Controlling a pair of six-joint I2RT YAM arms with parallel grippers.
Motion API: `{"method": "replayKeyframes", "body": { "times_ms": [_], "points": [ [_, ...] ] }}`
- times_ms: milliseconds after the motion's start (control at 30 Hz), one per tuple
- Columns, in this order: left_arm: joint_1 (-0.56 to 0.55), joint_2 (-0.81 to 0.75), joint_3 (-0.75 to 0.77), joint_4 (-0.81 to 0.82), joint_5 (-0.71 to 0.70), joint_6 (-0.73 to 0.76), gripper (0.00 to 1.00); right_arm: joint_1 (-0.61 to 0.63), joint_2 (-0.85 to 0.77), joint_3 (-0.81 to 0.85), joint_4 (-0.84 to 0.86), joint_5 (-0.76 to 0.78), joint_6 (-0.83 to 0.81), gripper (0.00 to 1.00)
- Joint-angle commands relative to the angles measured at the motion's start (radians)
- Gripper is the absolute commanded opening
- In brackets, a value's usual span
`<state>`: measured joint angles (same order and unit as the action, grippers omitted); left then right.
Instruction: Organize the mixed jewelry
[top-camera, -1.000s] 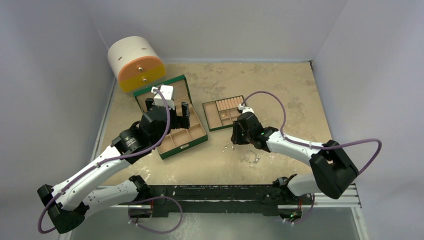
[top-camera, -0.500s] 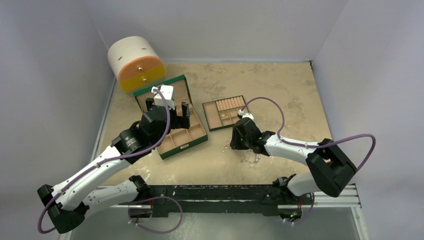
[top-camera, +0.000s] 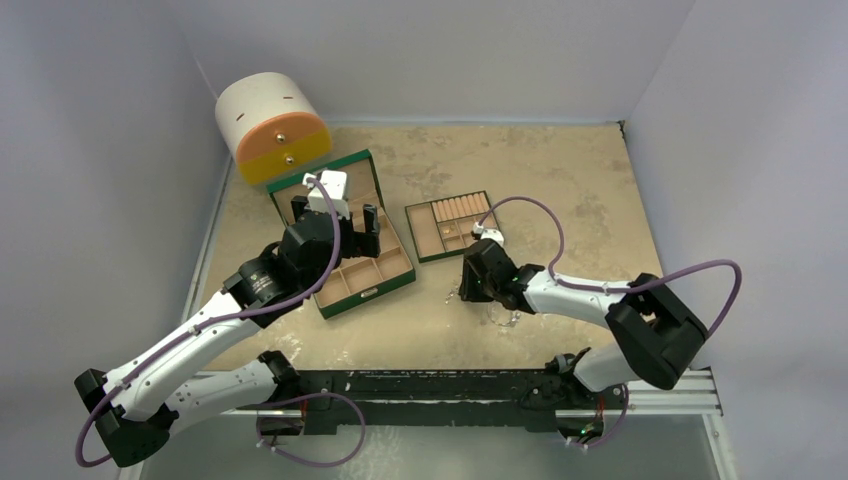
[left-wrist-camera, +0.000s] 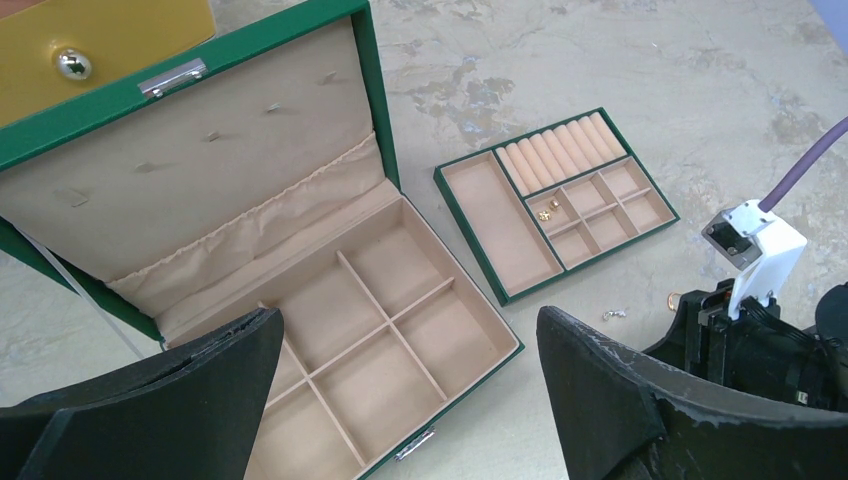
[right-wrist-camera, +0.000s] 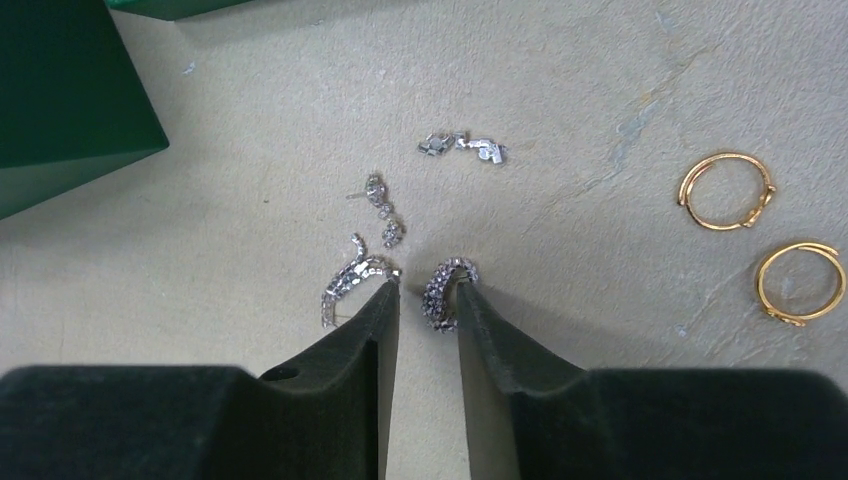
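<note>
In the right wrist view several small silvery earrings lie on the table: a studded curved one (right-wrist-camera: 443, 290), a second curved one (right-wrist-camera: 350, 280), a drop stud (right-wrist-camera: 383, 210) and a small linked piece (right-wrist-camera: 462, 147). Two gold rings (right-wrist-camera: 727, 190) (right-wrist-camera: 798, 283) lie to the right. My right gripper (right-wrist-camera: 428, 287) (top-camera: 470, 290) is low over them, jaws narrowly apart. The studded curved earring sits between the tips against the right finger. A thin wire hoop (top-camera: 503, 318) lies beside the right arm. My left gripper (left-wrist-camera: 407, 320) (top-camera: 334, 218) is open and empty above the green box (left-wrist-camera: 380, 330).
The green box's lid stands open (left-wrist-camera: 200, 160). A green tray (top-camera: 447, 225) with ring rolls and small compartments lies between the arms; one compartment holds a gold piece (left-wrist-camera: 546, 213). The white-and-orange drawer case (top-camera: 272, 130) stands at the back left. Walls close in on three sides.
My right gripper has moved a little nearer, down onto the earring cluster. The left arm has not moved.
</note>
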<state>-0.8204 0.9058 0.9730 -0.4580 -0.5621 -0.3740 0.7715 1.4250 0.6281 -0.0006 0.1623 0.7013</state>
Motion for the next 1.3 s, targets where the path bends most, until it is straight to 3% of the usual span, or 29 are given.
{"method": "replayKeyframes", "body": {
  "times_ms": [0,267,667,1267],
  "points": [
    [0.002,-0.004,0.042,0.021,-0.001,0.009,0.98,0.012,0.022,0.004,0.01,0.038,0.027,0.3],
    [0.002,-0.002,0.041,0.021,-0.001,0.009,0.98,0.024,0.035,0.005,0.005,0.049,0.032,0.23],
    [0.001,-0.002,0.041,0.021,-0.001,0.009,0.98,0.034,0.01,0.011,0.002,0.06,0.036,0.0],
    [0.001,0.001,0.042,0.02,-0.001,0.009,0.98,0.034,-0.084,0.068,-0.114,0.115,0.019,0.0]
  ]
}}
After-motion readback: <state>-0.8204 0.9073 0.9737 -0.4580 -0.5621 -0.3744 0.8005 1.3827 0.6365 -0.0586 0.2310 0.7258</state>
